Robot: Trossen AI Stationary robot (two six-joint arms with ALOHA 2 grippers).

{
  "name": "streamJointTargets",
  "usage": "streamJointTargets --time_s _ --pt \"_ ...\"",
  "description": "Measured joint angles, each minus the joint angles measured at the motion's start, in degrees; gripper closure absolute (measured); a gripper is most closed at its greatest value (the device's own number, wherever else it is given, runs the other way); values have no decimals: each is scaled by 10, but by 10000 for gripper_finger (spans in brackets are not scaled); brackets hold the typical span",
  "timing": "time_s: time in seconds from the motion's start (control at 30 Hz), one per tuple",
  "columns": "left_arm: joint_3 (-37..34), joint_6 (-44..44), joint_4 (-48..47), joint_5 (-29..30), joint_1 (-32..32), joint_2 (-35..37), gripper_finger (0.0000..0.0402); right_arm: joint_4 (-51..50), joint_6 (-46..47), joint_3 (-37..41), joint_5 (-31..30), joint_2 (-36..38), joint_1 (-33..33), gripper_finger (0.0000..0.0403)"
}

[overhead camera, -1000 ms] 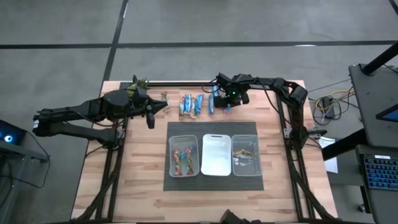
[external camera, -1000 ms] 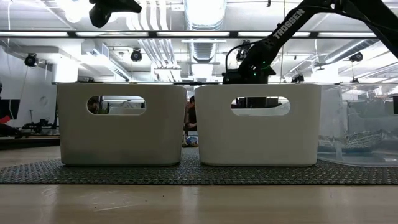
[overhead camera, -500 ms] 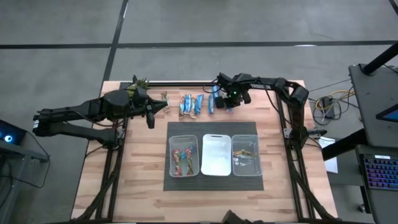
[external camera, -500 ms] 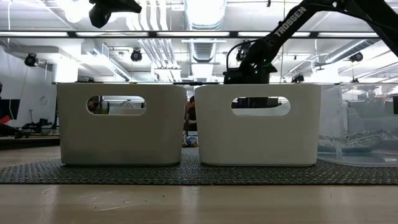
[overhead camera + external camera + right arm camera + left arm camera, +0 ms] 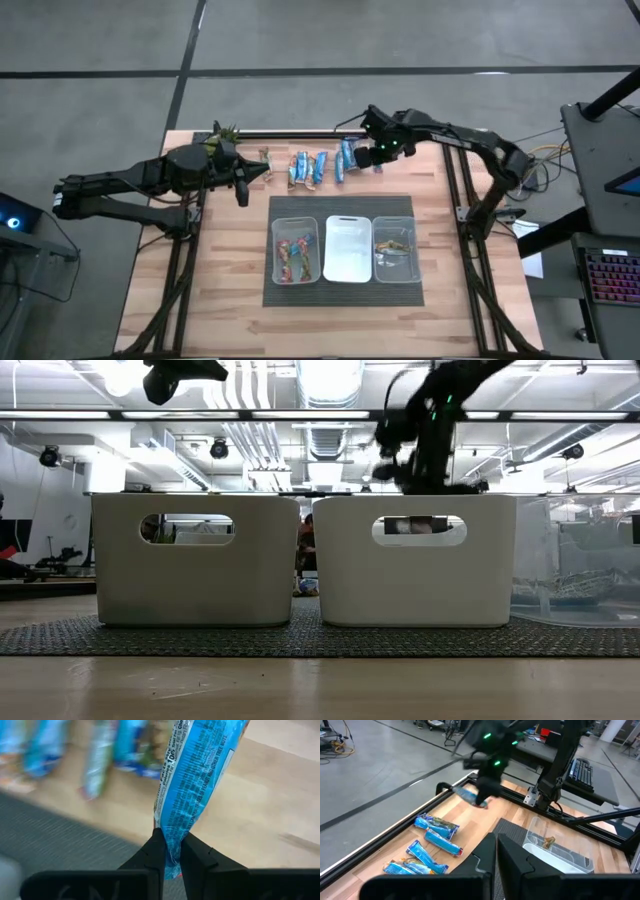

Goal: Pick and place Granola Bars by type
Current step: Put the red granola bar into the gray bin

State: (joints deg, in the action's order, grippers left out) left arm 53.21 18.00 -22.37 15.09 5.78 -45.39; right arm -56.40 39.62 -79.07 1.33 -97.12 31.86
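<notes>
Blue bar [image 5: 197, 785] hanging clenched in right end effector [image 5: 171, 851], above tabletop [image 5: 440, 180] at 12 o'clock. Keeping grip firm, carrying toward middle bin [image 5: 348, 248]. Left end effector [image 5: 242, 184] waiting, pinched together.

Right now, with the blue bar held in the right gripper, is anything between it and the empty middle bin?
Nothing visible. The right gripper holds the blue bar above the table; only bare wood and mat lie before the open-topped middle bin.

Both arms are matte black, built of slim jointed links. The right tool [image 5: 372, 153] carries small green lights on its wrist housing. The left tool [image 5: 243, 180] ends in two flat, squared black fingers [image 5: 517, 857].
</notes>
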Motion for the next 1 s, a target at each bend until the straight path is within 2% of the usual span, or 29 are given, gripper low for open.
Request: streamJointTargets --time_s 0.2,0.43,0.77,1.0 --pt "0 -2 0 7 0 0 401 0 -9 0 0 83 -65 369" --pt "0 -6 0 14 0 0 401 27 -27 0 3 134 -152 369" --pt "0 -6 -3 14 0 1 401 163 -58 0 59 135 -272 369" --pt "0 -11 -6 17 0 8 401 184 -77 0 63 117 -324 369"
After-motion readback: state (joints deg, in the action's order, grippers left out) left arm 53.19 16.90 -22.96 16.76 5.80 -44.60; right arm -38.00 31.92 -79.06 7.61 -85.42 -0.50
